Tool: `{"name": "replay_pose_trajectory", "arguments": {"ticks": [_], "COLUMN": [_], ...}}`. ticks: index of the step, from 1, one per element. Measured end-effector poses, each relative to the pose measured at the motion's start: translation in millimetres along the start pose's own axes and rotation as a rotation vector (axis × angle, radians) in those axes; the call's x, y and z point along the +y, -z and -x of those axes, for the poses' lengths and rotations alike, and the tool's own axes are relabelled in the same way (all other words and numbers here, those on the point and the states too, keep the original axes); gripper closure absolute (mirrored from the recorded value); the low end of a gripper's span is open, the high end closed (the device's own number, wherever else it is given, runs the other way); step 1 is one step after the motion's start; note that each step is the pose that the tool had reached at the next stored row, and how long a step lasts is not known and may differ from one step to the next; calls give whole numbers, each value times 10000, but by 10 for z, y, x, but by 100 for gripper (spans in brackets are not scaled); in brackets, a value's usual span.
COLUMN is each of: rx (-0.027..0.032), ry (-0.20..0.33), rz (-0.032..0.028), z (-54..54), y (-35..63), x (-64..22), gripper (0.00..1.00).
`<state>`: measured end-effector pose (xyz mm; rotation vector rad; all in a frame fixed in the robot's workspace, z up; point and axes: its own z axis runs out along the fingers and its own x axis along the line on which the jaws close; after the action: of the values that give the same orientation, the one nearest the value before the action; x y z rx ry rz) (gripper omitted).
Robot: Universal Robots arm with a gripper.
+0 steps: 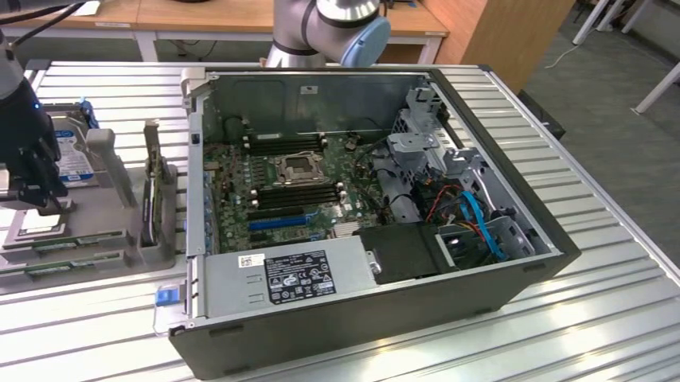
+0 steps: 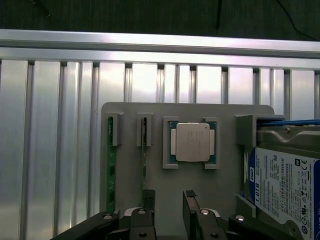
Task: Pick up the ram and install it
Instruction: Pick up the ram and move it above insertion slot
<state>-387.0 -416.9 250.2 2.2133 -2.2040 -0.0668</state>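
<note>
Black two-fingered gripper point(image 2: 169, 206) is hovering partly open over the grey holder plate point(image 2: 225, 112), whose outermost slot is holding the thin green ram stick point(image 2: 110, 165) edge-up, its length running parallel to the jaws, offset beside their gap.

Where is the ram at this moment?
The ram sits in the outer slot of the grey holder, on the exterior view's left beside the PC case, with the CPU and the open tool nearby.

Pincer point(image 2: 168, 199) at exterior view's left, pointing down (jaws spread partway); arm elbow point(image 1: 351, 32) behind.
</note>
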Motion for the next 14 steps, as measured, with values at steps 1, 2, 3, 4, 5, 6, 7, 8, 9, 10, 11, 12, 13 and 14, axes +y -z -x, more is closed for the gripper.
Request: {"name": "replay_pose_trajectory", "arguments": {"ticks": [1, 2, 3, 4, 5, 6, 7, 8, 9, 10, 11, 12, 13, 14], "rx": [-1, 1, 0, 0, 1, 0, 0, -1, 0, 0, 0, 0, 0, 0], "ry": [0, 0, 0, 0, 0, 0, -2, -1, 0, 0, 0, 0, 0, 0], "rz": [0, 1, 1, 1, 1, 0, 0, -3, 0, 0, -1, 0, 0, 0], "z": [0, -1, -1, -1, -1, -1, -3, -10, -28, -46, -61, -75, -89, -104], "y": [-25, -45, -45, -45, -45, -46, -46, -47, -45, -45, -45, -44, -44, -44], "x": [-1, -2, -2, -2, -2, -2, -1, -1, -2, -1, -2, -1, -2, -2], "gripper": [64, 64, 64, 64, 64, 64, 64, 64, 64, 64, 64, 64, 64, 64]}}
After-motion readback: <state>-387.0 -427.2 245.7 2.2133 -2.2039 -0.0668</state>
